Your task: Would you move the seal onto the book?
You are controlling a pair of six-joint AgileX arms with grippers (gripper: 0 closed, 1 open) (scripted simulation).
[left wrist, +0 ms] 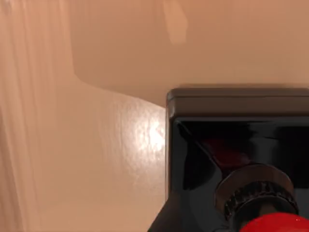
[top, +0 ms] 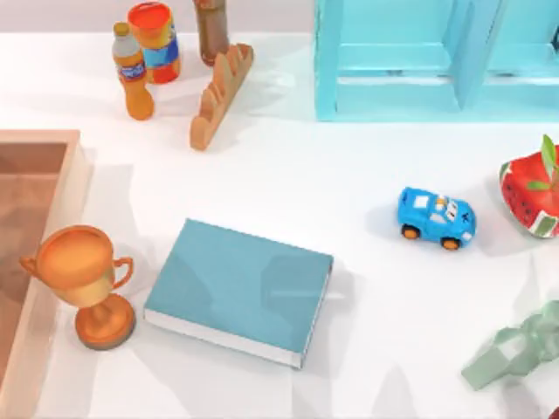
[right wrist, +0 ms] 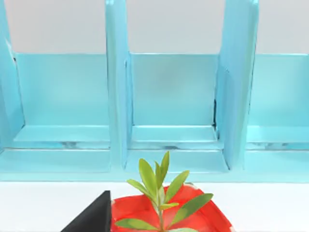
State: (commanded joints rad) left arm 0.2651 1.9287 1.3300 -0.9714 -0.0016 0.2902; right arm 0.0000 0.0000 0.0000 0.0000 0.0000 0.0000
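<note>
Firstly, the far left of the table: a wooden tray [top: 52, 144] with a pale rim runs off the top view's left edge. Just beside its near end stands a copper-coloured trophy [top: 83, 279], upright.

The left wrist view is very close on the seal [left wrist: 231, 154]: a black square block, a knurled collar and the red knob [left wrist: 275, 224] at the frame edge. It stands on a glossy tan surface [left wrist: 96, 159], not on a teal cover. Left gripper: open or closed, holding or not, I cannot tell.

Back left: an orange drink bottle [top: 133, 74], a blue-labelled tub with an orange lid [top: 155, 39] and a brown bottle [top: 210, 30] stand close together. A wavy-topped wooden piece [top: 218, 96] lies just right of them.

Centre-left, front: the book [top: 236, 288] lies flat, teal cover up and white page edges toward the near side. It sits just right of the trophy, well apart from the bottles.

Back right: the light-blue shelf unit [top: 393, 96], open compartments facing the table.

Right of centre: a blue toy car [top: 437, 218] with orange wheels. Further right, at the edge, a watermelon-patterned pot [top: 528, 188] holds a green plant [right wrist: 159, 188].

Front right: a pale green object [top: 515, 349]; kind unclear.

The right wrist view faces the pot and shelf, with a black wedge [right wrist: 94, 220] at its lower edge. Right gripper: state cannot be told.
</note>
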